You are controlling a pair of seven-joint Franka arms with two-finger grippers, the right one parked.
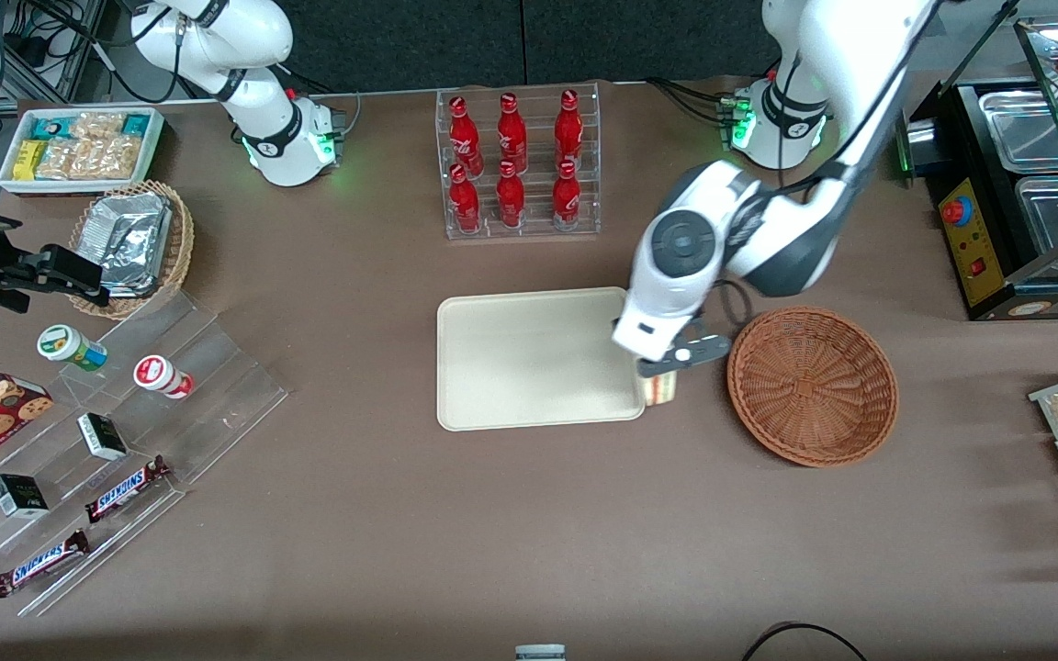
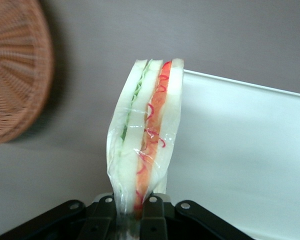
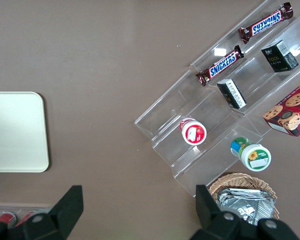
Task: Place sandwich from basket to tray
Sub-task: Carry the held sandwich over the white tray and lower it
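The end effector [image 1: 662,375], clamped on the sandwich [image 1: 661,389], hangs over the tray [image 1: 529,358] edge facing the basket [image 1: 812,386], and the tray's whole flat surface lies bare toward nine o'clock in the front view. At three o'clock the basket's woven rim rises just beside it. At twelve o'clock the bottle rack [image 1: 518,162] stands well apart on the table [image 1: 419,532].

The gripper [image 2: 135,212] clamps the wrapped sandwich [image 2: 145,130] over the tray [image 2: 240,150] edge.
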